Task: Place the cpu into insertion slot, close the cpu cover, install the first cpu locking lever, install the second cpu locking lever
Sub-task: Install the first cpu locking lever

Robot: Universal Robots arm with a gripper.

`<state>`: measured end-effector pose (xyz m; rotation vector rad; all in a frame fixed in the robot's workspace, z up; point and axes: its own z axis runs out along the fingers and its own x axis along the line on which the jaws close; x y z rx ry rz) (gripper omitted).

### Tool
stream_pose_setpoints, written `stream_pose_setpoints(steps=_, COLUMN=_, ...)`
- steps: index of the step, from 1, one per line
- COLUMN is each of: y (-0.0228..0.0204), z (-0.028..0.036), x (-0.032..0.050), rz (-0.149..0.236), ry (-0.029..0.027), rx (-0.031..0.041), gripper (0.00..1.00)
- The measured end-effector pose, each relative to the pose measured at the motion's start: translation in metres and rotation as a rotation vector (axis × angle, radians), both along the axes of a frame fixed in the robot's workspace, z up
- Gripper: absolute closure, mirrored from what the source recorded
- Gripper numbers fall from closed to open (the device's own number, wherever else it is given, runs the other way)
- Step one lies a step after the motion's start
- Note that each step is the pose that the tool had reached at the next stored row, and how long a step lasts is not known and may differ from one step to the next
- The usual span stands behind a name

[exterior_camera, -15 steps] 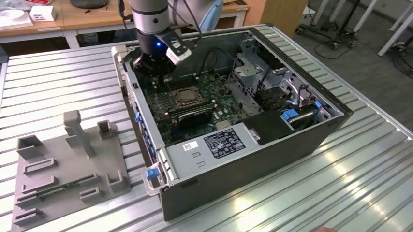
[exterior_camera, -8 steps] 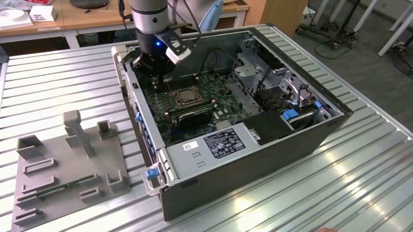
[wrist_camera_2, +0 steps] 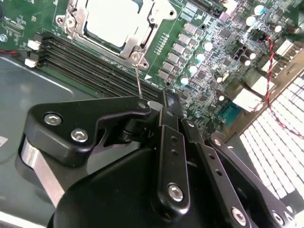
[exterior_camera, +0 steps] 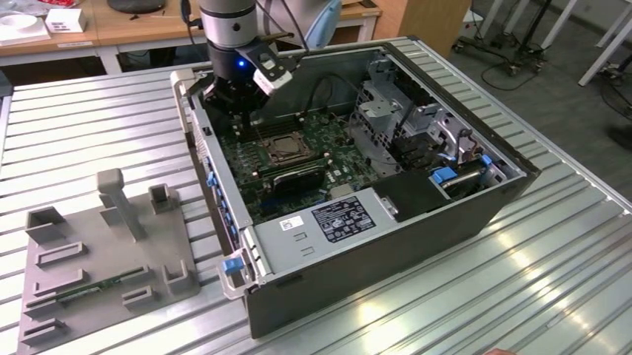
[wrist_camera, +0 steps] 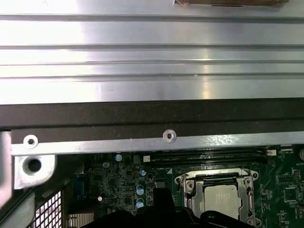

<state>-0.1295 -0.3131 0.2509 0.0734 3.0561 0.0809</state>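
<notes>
the cpu already lies seated on the board, and the cover is down over it, its frame ringing the pale chip top. both wrist views show this. so the step in hand, as i judge it, is a locking lever. one lever, a thin wire rod, stands up from the cover's corner tab and runs straight to the gripper. whether it is the first or the second lever i cannot tell.

in the exterior view the gripper hangs inside the open case, at about 11 o'clock from the cpu, over the memory slots.

the jaws stand narrow, drawn almost together, and the lever's free end meets them at the tips. i judge it at most touched there rather than pinched, though the finger links half hide the contact.

finishing this step calls for swinging the rod down flat beside the cover along the arc of its hinge, then sideways until it latches. a straight push would not do it. a thin, springy wire could slip out of a light grip.
</notes>
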Motion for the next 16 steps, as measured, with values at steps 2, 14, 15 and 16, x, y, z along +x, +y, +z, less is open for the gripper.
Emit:
stream_pose_setpoints(steps=2, y=0.0, z=0.0021, x=0.0, rz=0.0, ry=0.0, rx=0.0, gripper=0.9)
stream_pose_setpoints(steps=14, y=0.0, z=0.002, x=0.0021, rz=0.0, ry=-0.0022, rx=0.0165, gripper=0.9)
stream_pose_setpoints(steps=15, y=0.0, z=0.0019, x=0.0021, rz=0.0, ry=-0.003, rx=0.0214, gripper=0.9)
stream_pose_setpoints(steps=16, y=0.0, z=0.0019, x=0.0021, rz=0.0, ry=-0.004, rx=0.0276, gripper=0.9)
